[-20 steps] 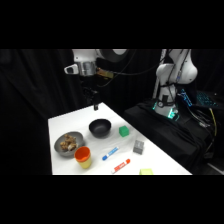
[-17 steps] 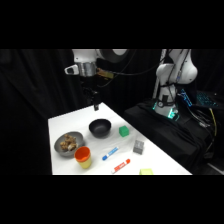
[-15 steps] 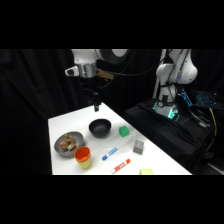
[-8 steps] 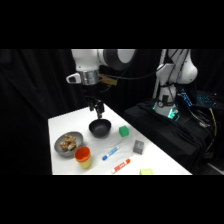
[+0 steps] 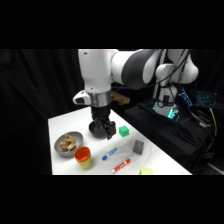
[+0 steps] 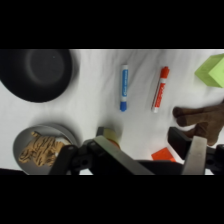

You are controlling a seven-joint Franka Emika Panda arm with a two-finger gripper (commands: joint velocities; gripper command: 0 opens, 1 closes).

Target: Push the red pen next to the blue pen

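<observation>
Red pen (image 6: 160, 89) sits apart from blue pen (image 6: 124, 87); gripper (image 5: 103, 129) state unclear. Come down on its far side, push broadside.

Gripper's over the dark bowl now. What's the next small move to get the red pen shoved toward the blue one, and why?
Probably carry the gripper past the red pen to its side away from the blue pen and lower it there. It hangs above the black bowl, short of both pens, which lie apart, roughly parallel.

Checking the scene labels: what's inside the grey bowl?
The grey bowl holds brown, crumbly bits, seen in both views. What they are can't be told. In the wrist view the gripper's black linkage covers the bowl's lower right edge.
</observation>
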